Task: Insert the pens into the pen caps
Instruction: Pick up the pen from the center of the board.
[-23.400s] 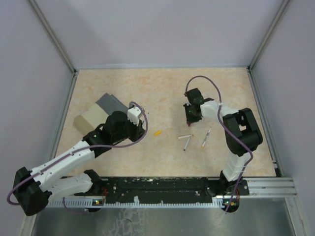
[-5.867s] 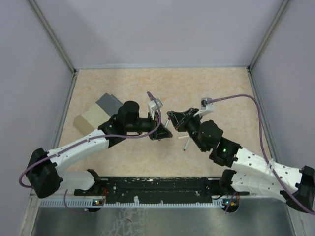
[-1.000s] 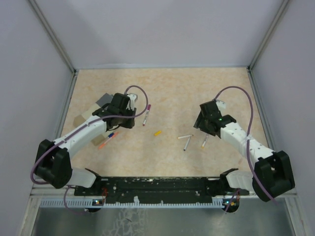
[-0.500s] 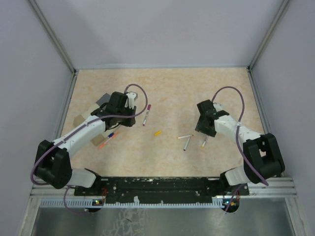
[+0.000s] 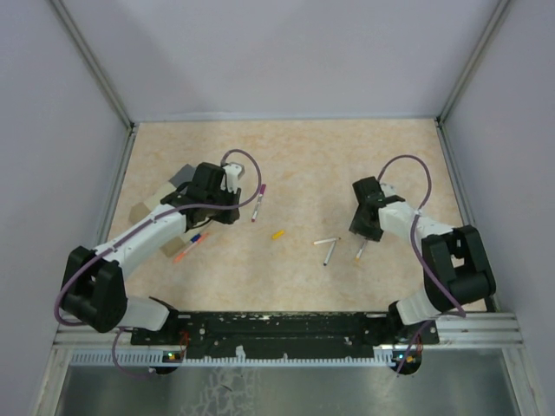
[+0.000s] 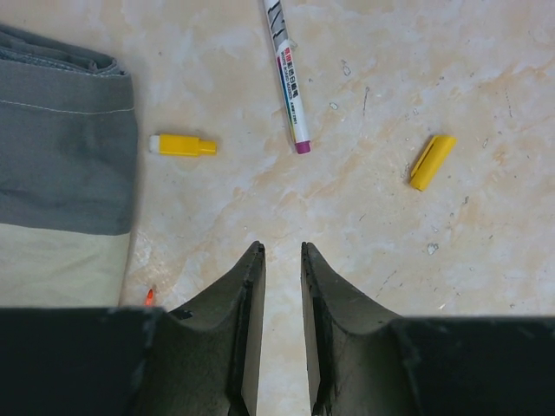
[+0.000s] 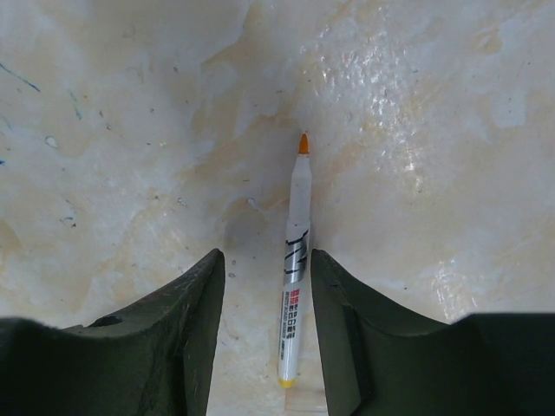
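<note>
Two arms reach over the table from above: the left reaches forward and rightward from its bent elbow, and the right bends inward at its elbow.

At the left wrist, the left gripper (image 6: 282, 251) is barely ajar and empty. A magenta-tipped pen (image 6: 288, 78) ahead points its tip back at it.

At the right wrist, the right gripper (image 7: 264, 256), half open, straddles an orange-tipped pen (image 7: 297, 251). The pen lies lengthwise, ungripped, tip pointing away.

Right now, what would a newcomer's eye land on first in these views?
The right claw, open, straddles an orange-tipped pen lying on the table, right of centre. The left claw, its jaws narrowly apart and empty, hangs over bare tabletop. A yellow cap and a magenta-ended pen lie just ahead of it, and the folded grey and cream cloth is at its left.
</note>
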Motion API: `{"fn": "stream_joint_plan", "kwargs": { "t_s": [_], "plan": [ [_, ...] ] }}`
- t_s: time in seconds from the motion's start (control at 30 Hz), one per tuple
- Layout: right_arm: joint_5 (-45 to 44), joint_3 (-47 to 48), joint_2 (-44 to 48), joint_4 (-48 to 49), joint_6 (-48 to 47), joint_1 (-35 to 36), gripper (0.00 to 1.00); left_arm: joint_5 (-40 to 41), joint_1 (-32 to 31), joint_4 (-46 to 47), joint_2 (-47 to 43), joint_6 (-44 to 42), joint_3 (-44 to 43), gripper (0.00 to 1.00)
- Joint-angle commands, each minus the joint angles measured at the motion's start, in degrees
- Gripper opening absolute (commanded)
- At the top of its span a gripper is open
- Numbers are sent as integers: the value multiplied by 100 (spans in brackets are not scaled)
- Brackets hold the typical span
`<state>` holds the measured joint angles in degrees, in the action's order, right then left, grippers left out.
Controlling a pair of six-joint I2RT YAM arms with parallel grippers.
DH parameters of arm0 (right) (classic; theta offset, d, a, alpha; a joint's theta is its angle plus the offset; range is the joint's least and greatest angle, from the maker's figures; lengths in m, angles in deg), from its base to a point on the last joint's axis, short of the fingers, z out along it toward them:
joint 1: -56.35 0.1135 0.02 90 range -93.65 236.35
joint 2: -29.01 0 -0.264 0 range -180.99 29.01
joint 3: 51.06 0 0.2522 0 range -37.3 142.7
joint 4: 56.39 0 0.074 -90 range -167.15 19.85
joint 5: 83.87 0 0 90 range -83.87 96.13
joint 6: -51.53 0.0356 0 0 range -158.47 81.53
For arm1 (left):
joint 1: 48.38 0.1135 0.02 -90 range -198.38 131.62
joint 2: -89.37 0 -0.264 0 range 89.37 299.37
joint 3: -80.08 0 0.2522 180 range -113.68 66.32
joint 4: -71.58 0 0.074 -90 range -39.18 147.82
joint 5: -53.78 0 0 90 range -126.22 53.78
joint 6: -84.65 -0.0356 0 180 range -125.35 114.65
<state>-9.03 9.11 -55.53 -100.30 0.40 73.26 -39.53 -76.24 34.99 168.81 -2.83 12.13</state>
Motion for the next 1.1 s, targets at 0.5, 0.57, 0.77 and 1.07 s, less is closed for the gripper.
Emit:
{"fn": "stream_joint_plan", "kwargs": {
  "t_s": [0.5,0.57,0.77,1.07],
  "plan": [
    [63,-334,405,621,-303,-232,9,-1616,18,967,193,433,-428,27],
    [178,-350,636,763,-440,-232,9,-1961,5,1183,398,585,-758,27],
    [945,-496,1334,1413,-665,-232,8,-2807,-157,1687,1325,938,-1875,25],
    [1722,-607,1872,2133,-170,-231,9,-3209,-469,2123,2344,1292,-2761,24]
  ]
}}
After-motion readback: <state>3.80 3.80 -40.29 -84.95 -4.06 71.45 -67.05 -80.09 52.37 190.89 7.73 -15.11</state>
